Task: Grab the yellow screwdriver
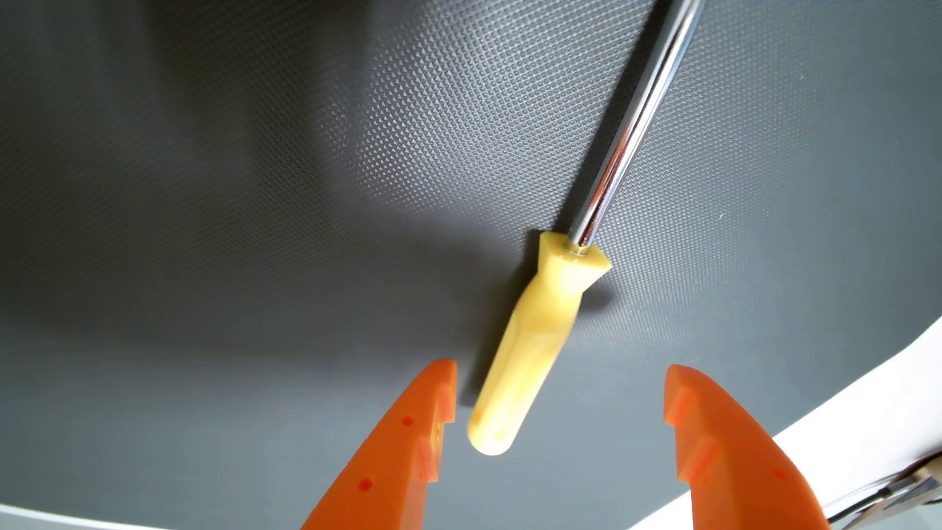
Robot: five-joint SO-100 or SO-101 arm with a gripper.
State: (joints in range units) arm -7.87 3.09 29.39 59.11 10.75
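Approaching the yellow screwdriver (pixel 535 346) at lower centre, my gripper (pixel 560 377) is spread, straddling the handle's butt. Next, I judge, it must advance, then close.

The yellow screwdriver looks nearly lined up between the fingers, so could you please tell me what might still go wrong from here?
1. The yellow screwdriver sits off-centre in the open hand, close to the left finger; that finger may touch first and push or roll it on the grey mat.
2. The handle's rounded butt end lies between the fingers, so a grip there could let it slip out.
3. The long metal shaft may tip it downward when lifted.
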